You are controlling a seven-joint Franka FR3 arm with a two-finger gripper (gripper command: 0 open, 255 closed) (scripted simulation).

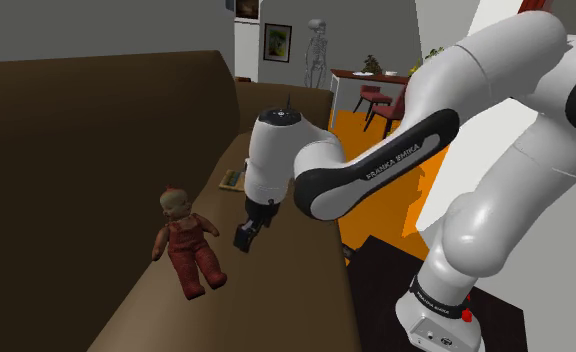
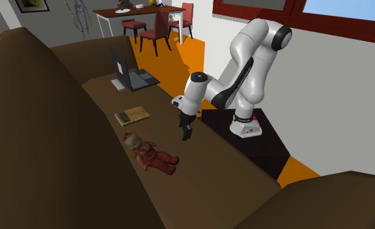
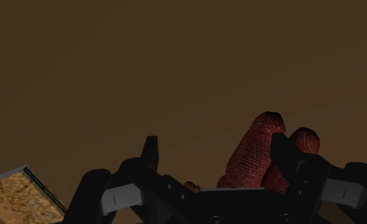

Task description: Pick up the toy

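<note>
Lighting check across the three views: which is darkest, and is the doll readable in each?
Wrist view: darkest, the sofa a dim flat brown, the doll readable by its red legs beside the open gripper. Shoulder view: evenly lit, no glare, doll clear on the seat. Second exterior view: evenly lit too, doll small but distinct.

Brown sofa seat (image 1: 276,295): doll (image 1: 184,243) lying face-up, book (image 1: 233,178) near it, open laptop (image 2: 133,73) farther along.
</note>
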